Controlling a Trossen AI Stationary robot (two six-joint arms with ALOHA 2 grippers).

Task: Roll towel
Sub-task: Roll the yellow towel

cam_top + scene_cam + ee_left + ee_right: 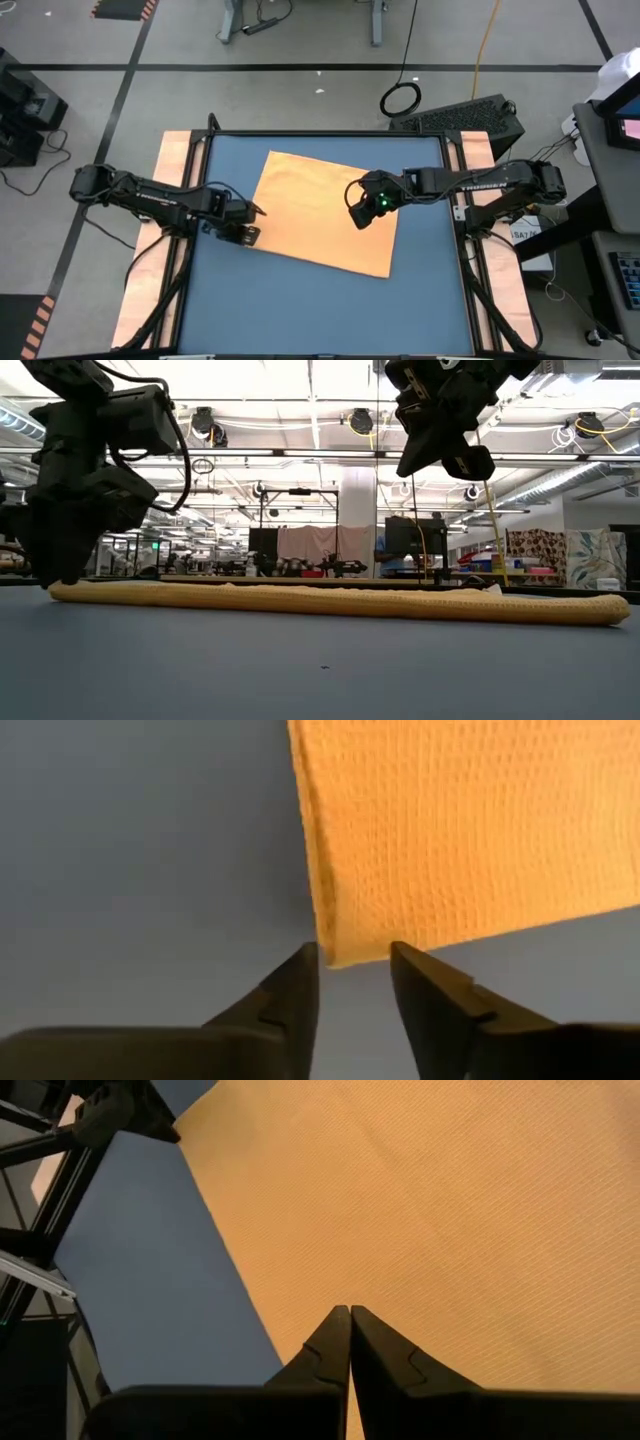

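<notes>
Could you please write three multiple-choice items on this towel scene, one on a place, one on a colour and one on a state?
1. Where is the left tool?
A. At a corner of the towel
B. Above the towel's middle
C. Off the table

2. What colour is the towel?
A. White
B. Orange-yellow
C. Green

3. How do the right tool's fingers stand?
A. Wide open
C. Clamped on a fold of cloth
B. Shut together, holding nothing

Answers:
1. A: the left wrist view shows its parted fingers on either side of the towel's corner.
2. B: every view shows orange-yellow cloth on the blue table.
3. B: the right wrist view shows the two fingers touching above the flat towel, and the low view shows that tool raised.
</notes>
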